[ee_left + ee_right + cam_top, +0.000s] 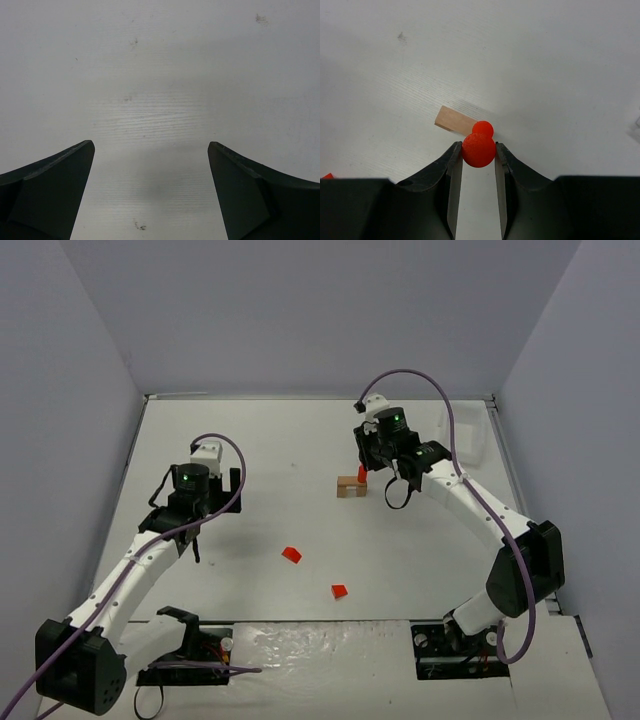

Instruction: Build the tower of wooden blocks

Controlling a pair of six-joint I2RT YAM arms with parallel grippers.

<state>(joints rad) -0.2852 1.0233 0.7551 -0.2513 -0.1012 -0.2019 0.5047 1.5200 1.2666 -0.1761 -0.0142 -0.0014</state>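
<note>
White surface (300,440), scuffed, grey walls around. We list: left tool (150,145), fingers spread wide, nothing between them; right tool (478,146), narrowed onto a red cylinder (478,151) seen end-on; tan block (454,120), flat at mid-surface, its right end hidden by a second cylinder (483,128), itself half covered; one red wedge (291,554) and another wedge (339,591), loose nearer the bases; red scrap (327,176), cut off at the frame edge, shape unclear to us.

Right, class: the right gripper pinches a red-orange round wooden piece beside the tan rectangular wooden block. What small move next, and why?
Probably lower the right gripper slowly without opening. Its red-orange round wooden piece hangs by one end of the tan rectangular wooden block, with a second red round piece close behind, so releasing now risks a drop or knock.
</note>
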